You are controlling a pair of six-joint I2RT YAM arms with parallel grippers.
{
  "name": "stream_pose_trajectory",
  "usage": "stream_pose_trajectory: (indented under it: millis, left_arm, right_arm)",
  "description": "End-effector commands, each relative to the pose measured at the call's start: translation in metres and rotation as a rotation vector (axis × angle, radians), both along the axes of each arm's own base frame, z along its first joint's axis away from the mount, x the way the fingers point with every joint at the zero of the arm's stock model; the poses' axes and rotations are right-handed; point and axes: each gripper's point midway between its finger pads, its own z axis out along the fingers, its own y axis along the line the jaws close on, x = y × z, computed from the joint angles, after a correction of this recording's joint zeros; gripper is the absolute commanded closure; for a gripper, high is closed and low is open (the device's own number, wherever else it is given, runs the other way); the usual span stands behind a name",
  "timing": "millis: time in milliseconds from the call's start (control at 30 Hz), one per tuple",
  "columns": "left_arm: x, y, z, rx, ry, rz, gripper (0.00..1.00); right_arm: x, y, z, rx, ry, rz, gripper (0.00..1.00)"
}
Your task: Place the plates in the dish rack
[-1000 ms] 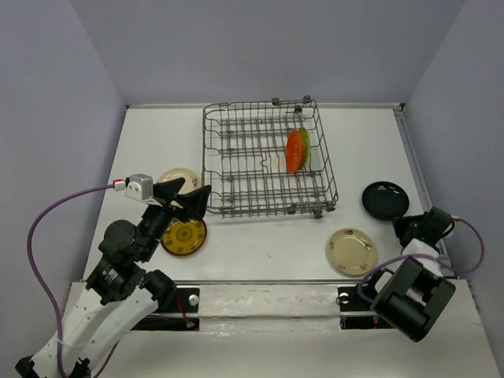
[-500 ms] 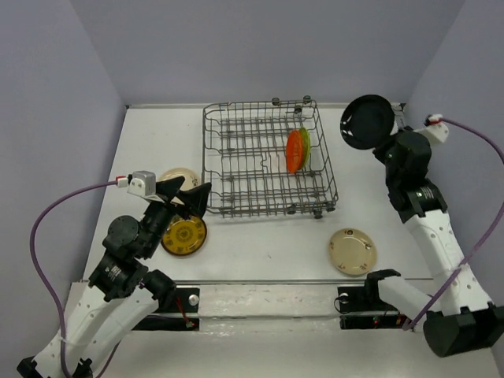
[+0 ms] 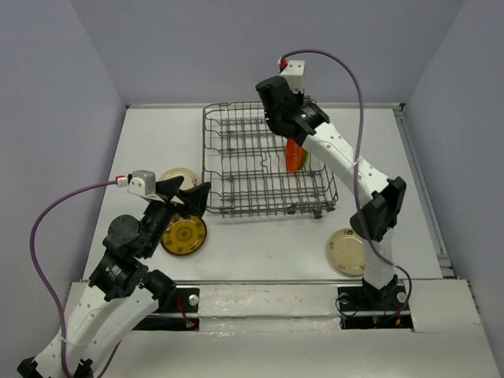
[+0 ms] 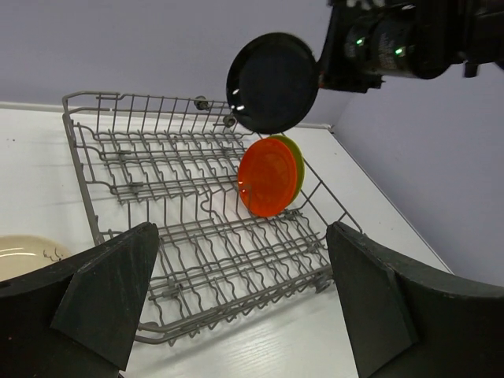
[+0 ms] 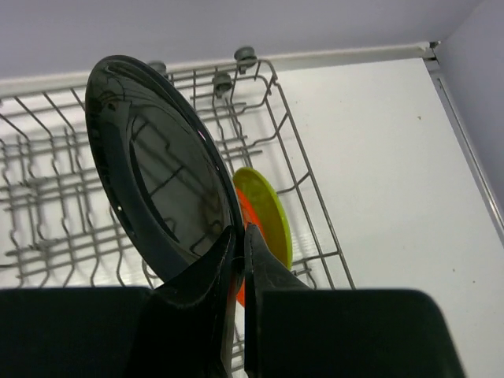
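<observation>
1. In the air above the right rear part of the dish rack (image 3: 244, 169): a round, glossy black plate (image 4: 272, 83) with a raised rim and light reflections on its face, tilted nearly on edge.
2. Clamped at its lower rim between the fingers of the right gripper (image 5: 239, 236), pressed tight on both faces.
3. Inside the dish rack, right side, just below the black plate: orange-red plate (image 4: 268, 177) upright among the tines, lime green plate (image 4: 298, 157) upright close behind it.
4. Left of the dish rack, near its front left corner: left gripper (image 4: 240, 230), fingers spread wide, holding nothing.
5. Beside that gripper, flat on the table (image 3: 260, 236): dark yellow plate with brown pattern (image 3: 183, 236), with a pale beige plate (image 3: 178, 173) just behind it.
6. Right front of the dish rack, flat, apart from it: cream plate (image 3: 346, 250).
</observation>
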Motion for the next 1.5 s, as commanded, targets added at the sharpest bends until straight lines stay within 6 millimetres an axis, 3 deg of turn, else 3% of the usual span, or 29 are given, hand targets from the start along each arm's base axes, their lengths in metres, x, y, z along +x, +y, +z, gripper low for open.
stream_pose_trajectory:
  millis: [0, 167, 733, 1133, 1467]
  left_arm:
    - [-0.007, 0.005, 0.035, -0.053, -0.086, 0.001, 0.01]
    - [-0.009, 0.004, 0.036, -0.057, -0.089, -0.007, 0.01]
    - [-0.010, 0.004, 0.036, -0.059, -0.090, -0.010, 0.01]
    - [-0.010, 0.004, 0.036, -0.057, -0.091, -0.010, 0.01]
    - [-0.010, 0.003, 0.036, -0.058, -0.091, -0.013, 0.01]
  right_arm:
    - [-0.011, -0.012, -0.010, -0.184, 0.101, -0.077, 0.93]
    - [-0.006, -0.002, -0.047, -0.241, 0.173, -0.074, 0.93]
    - [-0.007, -0.001, -0.127, -0.366, 0.337, -0.092, 0.93]
    - [-0.003, 0.002, -0.152, -0.419, 0.386, -0.078, 0.93]
    - [-0.002, -0.003, -0.132, -0.455, 0.362, -0.089, 0.93]
